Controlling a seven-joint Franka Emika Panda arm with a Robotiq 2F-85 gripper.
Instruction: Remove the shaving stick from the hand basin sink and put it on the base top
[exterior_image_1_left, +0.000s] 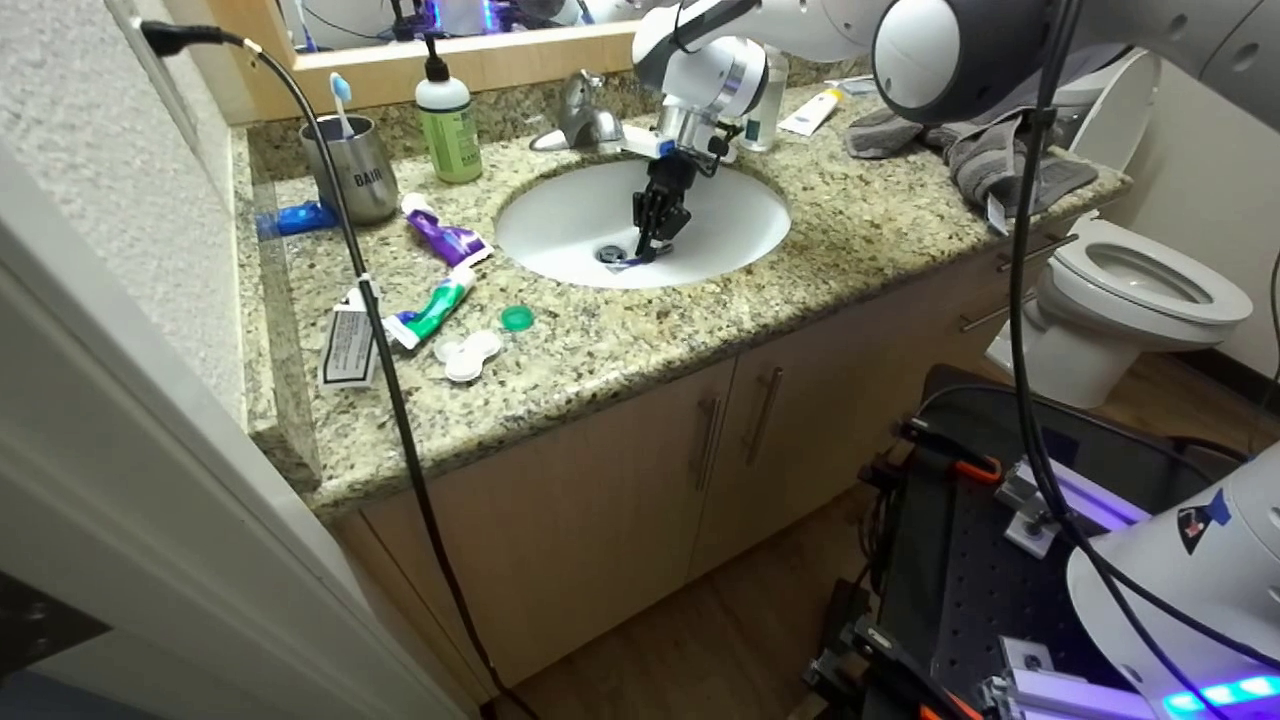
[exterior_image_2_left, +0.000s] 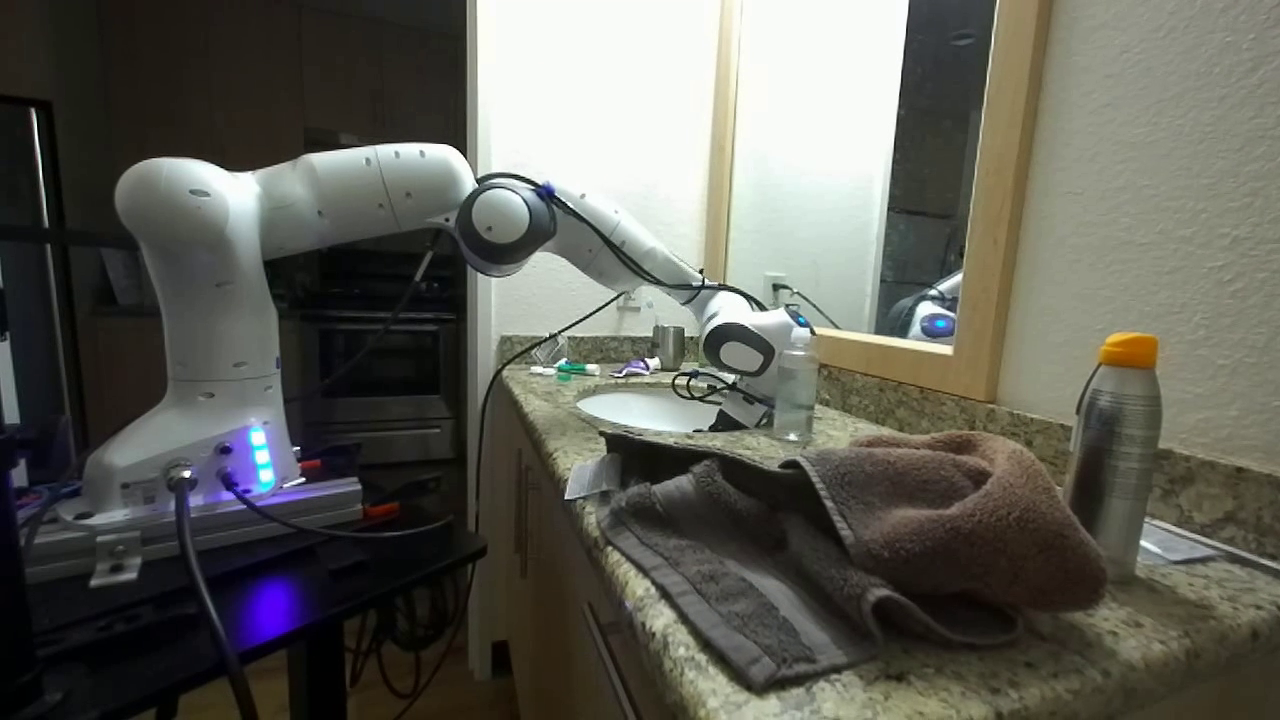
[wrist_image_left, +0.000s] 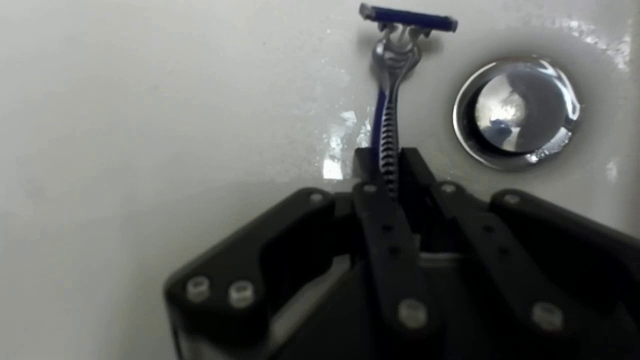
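The shaving stick (wrist_image_left: 388, 117), a slim dark-blue and grey razor, lies low in the white hand basin sink (exterior_image_1_left: 735, 230), beside the drain (wrist_image_left: 517, 112). Its head points away from my gripper. My gripper (wrist_image_left: 390, 162) is down in the basin with its fingertips closed around the ribbed handle; the handle's end is hidden between the fingers. In an exterior view the gripper (exterior_image_1_left: 652, 245) reaches down near the drain, with a bit of the razor (exterior_image_1_left: 627, 264) showing. The base top (exterior_image_1_left: 640, 325) is speckled granite around the basin.
The chrome tap (exterior_image_1_left: 588, 115) stands behind the basin. A clear bottle (exterior_image_2_left: 797, 395) stands close to the arm. Left of the basin are a soap bottle (exterior_image_1_left: 452, 130), a metal cup (exterior_image_1_left: 357, 175), tubes (exterior_image_1_left: 440, 238) and small caps (exterior_image_1_left: 516, 318). A black cable (exterior_image_1_left: 385, 360) hangs over the counter. Towels (exterior_image_2_left: 740, 560) lie on it.
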